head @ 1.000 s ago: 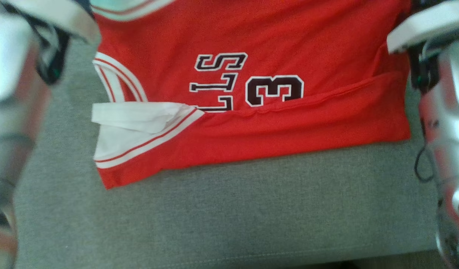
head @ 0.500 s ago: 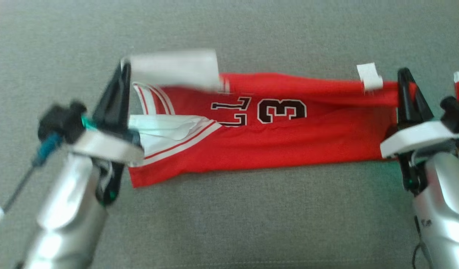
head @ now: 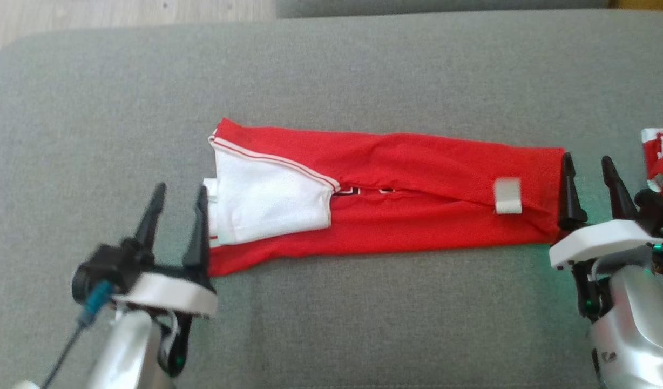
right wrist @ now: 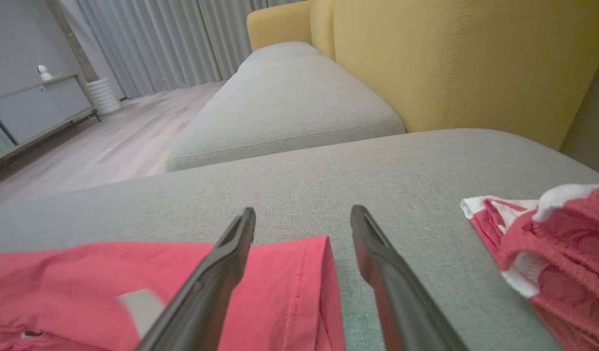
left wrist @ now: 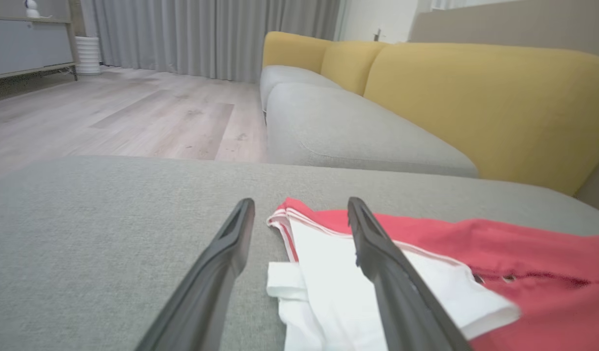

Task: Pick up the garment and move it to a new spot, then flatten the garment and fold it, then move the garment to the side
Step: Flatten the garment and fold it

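Head view: left gripper (head: pixel 181 189) (lower left) and right gripper (head: pixel 586 159) (right edge), both spread wide and empty.
Each stood at one end of the garment (head: pixel 418 216), folded into a long band across mid-frame on the cushion (head: pixel 331 81), probably set for another fold.

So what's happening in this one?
A two-armed robot is folding a red basketball jersey with white trim on a grey fabric cushion. The jersey lies folded into a long strip. The left gripper and right gripper sit open at its two ends, holding nothing. Another crumpled red-and-white garment lies off to the robot's right.
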